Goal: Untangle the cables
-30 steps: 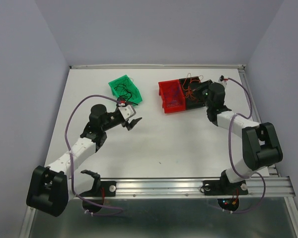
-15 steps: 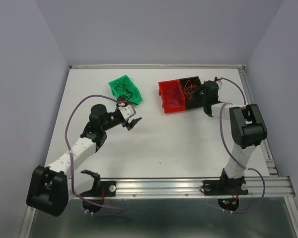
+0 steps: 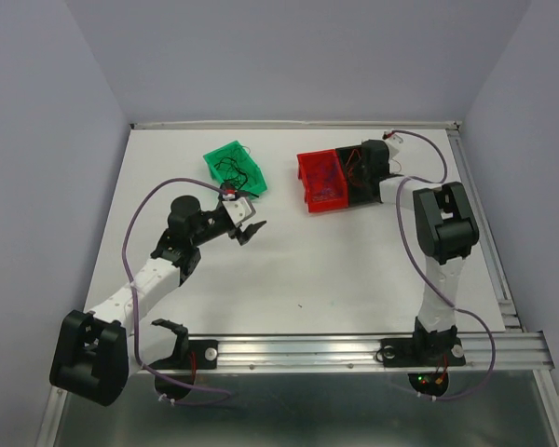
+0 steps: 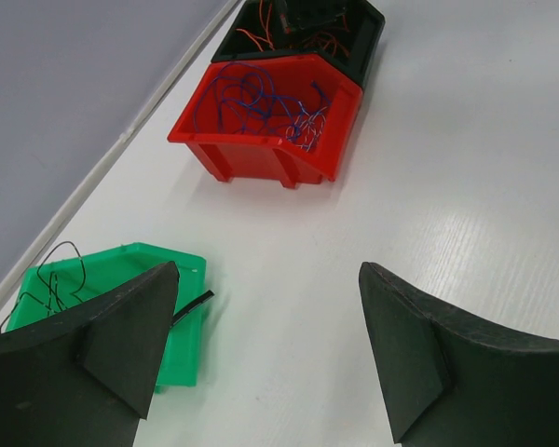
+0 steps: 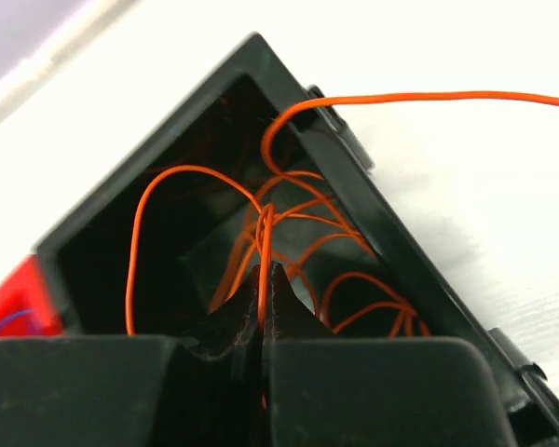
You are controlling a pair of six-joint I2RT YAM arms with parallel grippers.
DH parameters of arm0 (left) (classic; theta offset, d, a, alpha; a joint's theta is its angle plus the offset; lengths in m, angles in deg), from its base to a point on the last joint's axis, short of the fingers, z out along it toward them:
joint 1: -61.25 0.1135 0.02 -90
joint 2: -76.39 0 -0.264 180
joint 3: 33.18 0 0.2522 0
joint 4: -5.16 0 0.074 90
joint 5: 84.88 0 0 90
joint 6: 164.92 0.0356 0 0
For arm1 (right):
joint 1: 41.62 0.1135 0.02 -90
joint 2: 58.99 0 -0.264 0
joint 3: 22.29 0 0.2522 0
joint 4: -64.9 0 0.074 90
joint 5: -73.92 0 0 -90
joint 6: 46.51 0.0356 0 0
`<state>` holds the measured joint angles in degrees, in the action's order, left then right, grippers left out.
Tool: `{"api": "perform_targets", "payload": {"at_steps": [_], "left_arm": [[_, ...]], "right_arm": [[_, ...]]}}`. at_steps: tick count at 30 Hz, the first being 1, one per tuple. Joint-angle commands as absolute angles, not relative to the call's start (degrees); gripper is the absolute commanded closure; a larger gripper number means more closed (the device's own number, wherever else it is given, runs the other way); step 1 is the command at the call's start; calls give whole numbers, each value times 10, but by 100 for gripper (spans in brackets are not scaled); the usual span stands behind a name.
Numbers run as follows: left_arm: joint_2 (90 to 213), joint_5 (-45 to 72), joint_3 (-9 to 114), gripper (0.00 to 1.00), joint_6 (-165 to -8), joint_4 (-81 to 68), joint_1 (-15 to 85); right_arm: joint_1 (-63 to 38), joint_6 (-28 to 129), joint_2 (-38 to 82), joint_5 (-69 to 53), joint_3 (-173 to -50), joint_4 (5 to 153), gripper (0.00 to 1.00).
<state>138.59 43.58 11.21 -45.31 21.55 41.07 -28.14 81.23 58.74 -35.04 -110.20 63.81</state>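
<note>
The cables lie sorted by colour in three bins. Orange wires (image 5: 349, 284) fill the black bin (image 5: 391, 233), and my right gripper (image 5: 265, 275) reaches into it, shut on an orange strand (image 5: 265, 233) that runs up between its tips. Another orange strand (image 5: 429, 95) arcs out over the bin's rim. Blue-purple wires (image 4: 261, 102) sit in the red bin (image 4: 261, 140), and black wires (image 4: 61, 275) in the green bin (image 4: 112, 265). My left gripper (image 4: 268, 279) is open above bare table just in front of the green bin, holding nothing.
The red bin (image 3: 307, 191) and black bin (image 3: 354, 197) stand side by side at the back right, the green bin (image 3: 214, 158) at the back left. A tiny dark bit (image 3: 300, 305) lies on the table near the front. A wall runs behind the bins.
My right arm has lowered its shut gripper into the black bin. The left arm has not moved.
</note>
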Motion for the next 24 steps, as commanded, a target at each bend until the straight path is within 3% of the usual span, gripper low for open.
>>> {"api": "perform_targets", "payload": {"at_steps": [1, 7, 9, 20, 24], "left_arm": [[1381, 441, 117, 11, -446, 235, 408], [1378, 441, 115, 11, -444, 234, 408], [1378, 442, 115, 11, -443, 234, 408], [1371, 441, 113, 11, -442, 234, 408], [1370, 441, 112, 11, -441, 234, 408]], "right_arm": [[-260, 747, 621, -434, -1154, 693, 100], [-254, 734, 601, -457, -1159, 711, 99], [-249, 721, 583, -458, -1157, 710, 86], [-232, 692, 477, -460, -1171, 739, 60], [-232, 686, 450, -480, -1164, 750, 43]]}}
